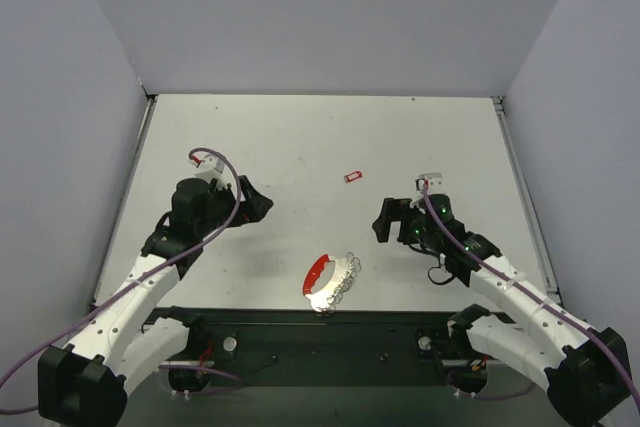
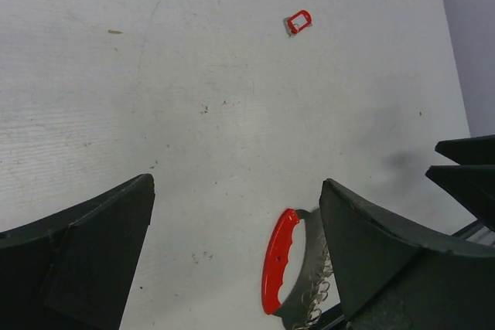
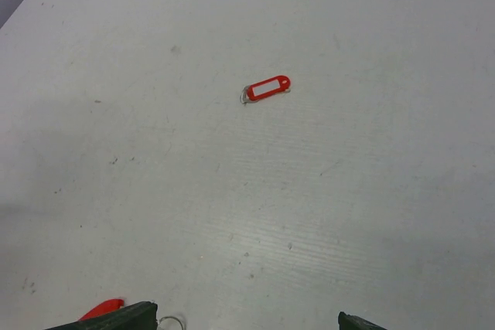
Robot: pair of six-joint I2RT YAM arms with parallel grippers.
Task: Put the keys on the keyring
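The keys are one tiny red tag with a pale centre [image 1: 352, 177], lying flat mid-table; it also shows in the left wrist view [image 2: 298, 22] and the right wrist view [image 3: 266, 88]. The keyring, a red curved clip with silver wire rings [image 1: 322, 276], lies near the front edge; it shows in the left wrist view [image 2: 280, 260], and a sliver in the right wrist view [image 3: 104, 309]. My left gripper [image 1: 262, 204] is open and empty, left of both. My right gripper [image 1: 380, 222] is open and empty, right of the keyring.
The white table [image 1: 300, 137] is walled by grey panels at the back and sides. A dark base rail [image 1: 320, 342] runs along the near edge just in front of the keyring. The right gripper's dark fingers [image 2: 468, 168] show at the right edge of the left wrist view.
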